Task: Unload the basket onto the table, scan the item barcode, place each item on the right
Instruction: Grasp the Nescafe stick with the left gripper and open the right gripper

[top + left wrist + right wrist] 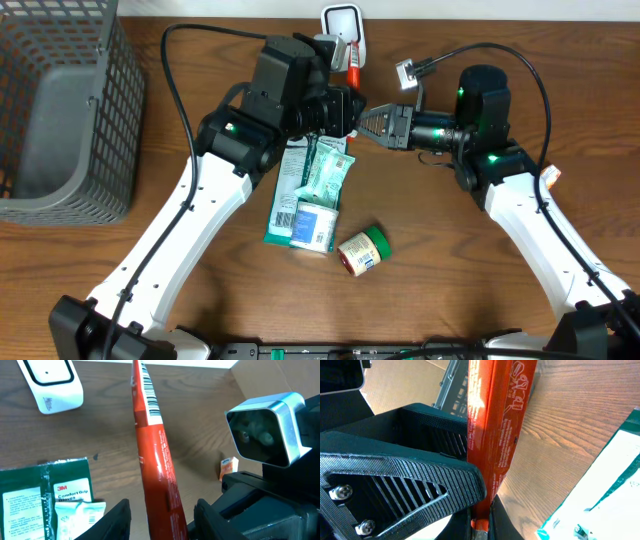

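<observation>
The wooden table [430, 285] is carrying a grey wire basket [60, 110] at its far left. Moving right, the left gripper [161, 515] is reaching in over a green glove packet [298, 200], its fingers [117, 520] standing apart on either side of a red tube [152, 445], with a gap showing on each side. The tube is hanging in the air above the table, slanting up toward the white scanner [340, 22], and its barcode [148, 392] is facing the left wrist camera. The right gripper [481, 510] is pinching the tube's lower end, jaws clamped tight on it. Below, a small green-lidded jar [362, 250] is lying on its side.
</observation>
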Motion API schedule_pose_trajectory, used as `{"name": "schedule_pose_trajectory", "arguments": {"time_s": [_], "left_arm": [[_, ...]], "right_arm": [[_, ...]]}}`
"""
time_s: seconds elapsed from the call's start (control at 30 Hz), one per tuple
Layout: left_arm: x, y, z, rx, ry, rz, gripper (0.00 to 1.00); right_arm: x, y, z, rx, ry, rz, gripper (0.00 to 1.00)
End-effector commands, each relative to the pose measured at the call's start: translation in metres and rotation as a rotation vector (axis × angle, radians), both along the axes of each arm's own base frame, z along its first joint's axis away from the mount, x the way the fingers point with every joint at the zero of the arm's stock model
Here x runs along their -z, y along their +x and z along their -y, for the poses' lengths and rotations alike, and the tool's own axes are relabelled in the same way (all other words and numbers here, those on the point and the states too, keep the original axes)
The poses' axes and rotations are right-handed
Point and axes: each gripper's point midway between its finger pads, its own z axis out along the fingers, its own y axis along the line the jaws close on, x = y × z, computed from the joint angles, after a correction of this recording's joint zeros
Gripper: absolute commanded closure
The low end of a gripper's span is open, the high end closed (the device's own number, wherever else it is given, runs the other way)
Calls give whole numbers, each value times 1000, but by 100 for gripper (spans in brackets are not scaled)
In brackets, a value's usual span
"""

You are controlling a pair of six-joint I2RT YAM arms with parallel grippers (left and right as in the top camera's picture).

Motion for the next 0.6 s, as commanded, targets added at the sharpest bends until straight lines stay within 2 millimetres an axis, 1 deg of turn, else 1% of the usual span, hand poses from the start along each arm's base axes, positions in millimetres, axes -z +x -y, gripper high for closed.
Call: {"name": "schedule_pose_trajectory", "arguments": {"time_s": [0.0,0.3,0.37,0.43,0.57], "left_arm": [[10,-9,10,53,14,-30,57],[10,-9,10,53,14,-30,57],[10,-9,10,53,14,-31,61],[11,-9,10,53,15,-31,69],[10,-9,10,54,15,-30,75]], "right_arm": [[-22,-2,-7,-2,25,51,99],[-22,-7,-14,-21,26,51,99],[-23,-7,-15,-21,30,50,99],[-27,-6,-15,-19,41,56,99],[-31,-5,-15,-16,54,65,99]]}}
